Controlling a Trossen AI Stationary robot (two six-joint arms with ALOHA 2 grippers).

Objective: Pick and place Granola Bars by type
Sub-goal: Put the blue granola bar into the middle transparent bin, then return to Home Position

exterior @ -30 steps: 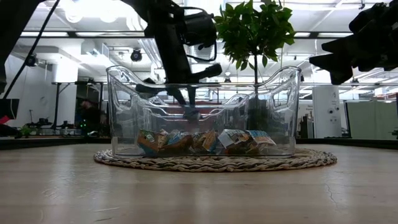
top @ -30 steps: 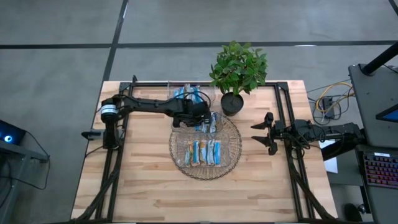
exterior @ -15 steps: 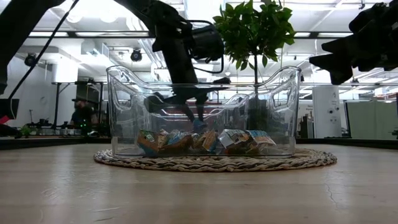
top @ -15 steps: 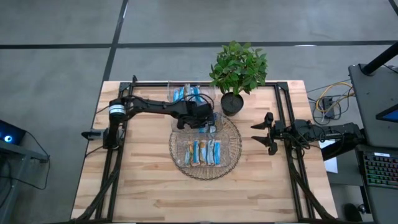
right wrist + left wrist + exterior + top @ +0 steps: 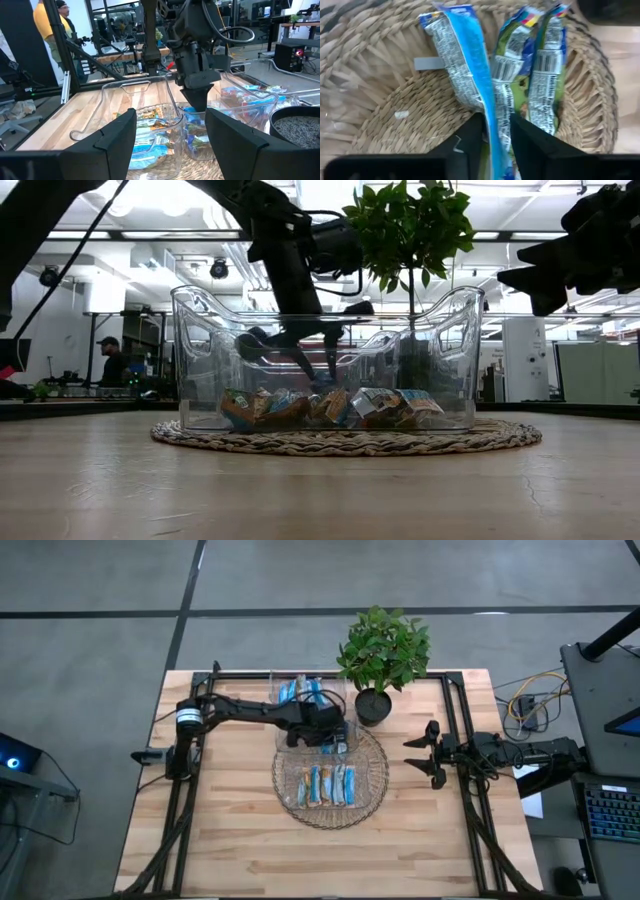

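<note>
My left gripper (image 5: 335, 733) reaches down into a clear bin on the far part of the wicker mat (image 5: 375, 780) and is opening to let go of a bright blue granola bar (image 5: 465, 65). Two green-and-blue bars (image 5: 547, 75) lie beside it on the bin's floor. More bars (image 5: 328, 784) lie side by side in the near clear bin (image 5: 195, 360) on the mat. Other blue bars fill a third clear bin (image 5: 300, 690) at the table's far edge. My right gripper (image 5: 425, 753) waits open above the table's right side. My left gripper is letting go of the blue bar between its two fingers (image 5: 470, 142) at the bar's near end (image 5: 492, 127), coming from above and slanting down into the bin. The bar stands on edge and runs away from the fingers; whether its free end (image 5: 452, 15) touches the bin floor I cannot tell.
A potted plant (image 5: 385, 650) stands at the far edge, just right of the far bin. The clear bins' tall walls (image 5: 460, 350) surround the left gripper. Bare wood lies to the left and near side of the mat. A person (image 5: 50, 30) stands in the room beyond.
My left gripper, now letting go of the blue bar, has moved a little toward the table's right and come down deeper into the clear bin on the far part of the mat. The right arm has kept still.
</note>
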